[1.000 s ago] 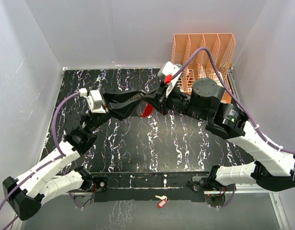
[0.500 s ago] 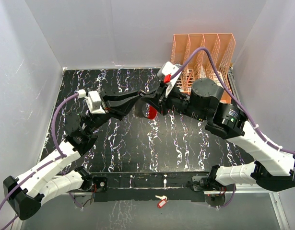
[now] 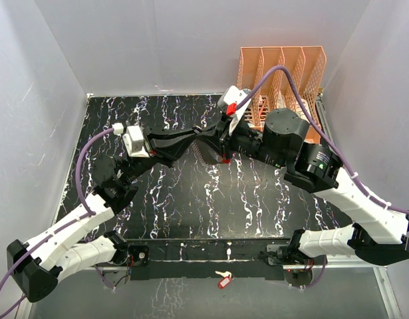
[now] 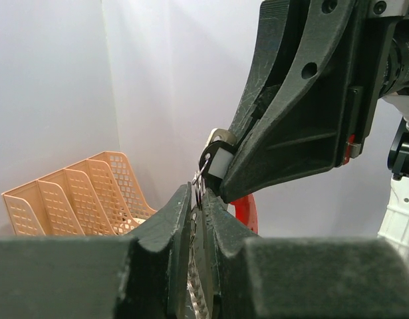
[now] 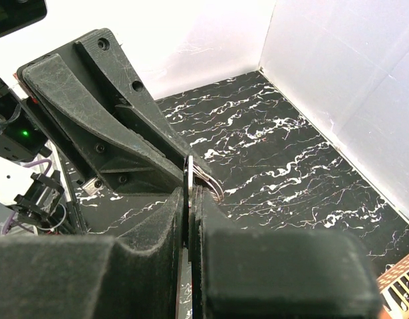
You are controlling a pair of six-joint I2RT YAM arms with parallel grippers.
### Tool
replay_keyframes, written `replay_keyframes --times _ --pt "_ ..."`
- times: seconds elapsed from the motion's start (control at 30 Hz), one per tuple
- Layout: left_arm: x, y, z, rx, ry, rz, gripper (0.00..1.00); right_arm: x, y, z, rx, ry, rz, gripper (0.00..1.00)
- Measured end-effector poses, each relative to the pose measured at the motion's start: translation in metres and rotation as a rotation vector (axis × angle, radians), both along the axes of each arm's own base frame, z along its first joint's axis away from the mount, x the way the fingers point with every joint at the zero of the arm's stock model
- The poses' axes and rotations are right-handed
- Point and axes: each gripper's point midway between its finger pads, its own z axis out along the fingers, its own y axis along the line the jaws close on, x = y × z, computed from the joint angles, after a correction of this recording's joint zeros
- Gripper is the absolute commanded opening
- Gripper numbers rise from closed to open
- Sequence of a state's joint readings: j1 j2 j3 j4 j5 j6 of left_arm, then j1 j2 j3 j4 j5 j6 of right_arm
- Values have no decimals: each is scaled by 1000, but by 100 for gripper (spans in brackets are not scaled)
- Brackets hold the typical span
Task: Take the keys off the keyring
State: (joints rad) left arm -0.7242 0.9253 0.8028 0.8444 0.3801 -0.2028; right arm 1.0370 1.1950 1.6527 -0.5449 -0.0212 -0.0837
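Change: the left gripper [image 4: 199, 199] has pushed in against the right gripper [image 5: 189, 193] and its jaws have narrowed; the red crescent, which hung in plain sight a second ago, is now mostly hidden from above.
Left fingers [image 4: 177, 219]: drawn almost together, pinching the keys [image 4: 194, 292], whose silvery blades fill the slim gap between them.
Right fingers [image 5: 165, 219]: fully closed, clamping a thin flat piece edge-on at the wire loop of the keyring [image 4: 245, 211].
Keys: in the left grip, held in the air over the far middle of the table [image 3: 191, 206].
Keyring: its wire loops bridge the two sets of fingertips; the red crescent hangs just behind the left fingers, under the right gripper.
Arms: both reach inward and meet tip to tip.
Surroundings: an orange file rack [image 3: 284, 73] stands at the far right corner; a lone key with a red tag [image 3: 223, 279] lies on the near ledge between the bases.
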Motion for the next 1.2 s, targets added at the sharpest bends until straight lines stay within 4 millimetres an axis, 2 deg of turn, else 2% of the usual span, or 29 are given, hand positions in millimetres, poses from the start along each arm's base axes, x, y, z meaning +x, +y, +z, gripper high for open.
replay_keyframes --times 0.1,0.7,0.87,1.2 --pt "-1 -2 0 -4 -1 -11 0 2 -1 -1 -1 1 -5 0" --pt "3 3 -5 12 -15 37 0 8 -6 -2 5 -13 -50 0" --pt "-2 12 2 -10 -50 68 0 7 -13 -1 24 -33 -70 0" --pt "-8 17 2 -88 -125 71 0 7 -11 -3 45 -33 -75 0"
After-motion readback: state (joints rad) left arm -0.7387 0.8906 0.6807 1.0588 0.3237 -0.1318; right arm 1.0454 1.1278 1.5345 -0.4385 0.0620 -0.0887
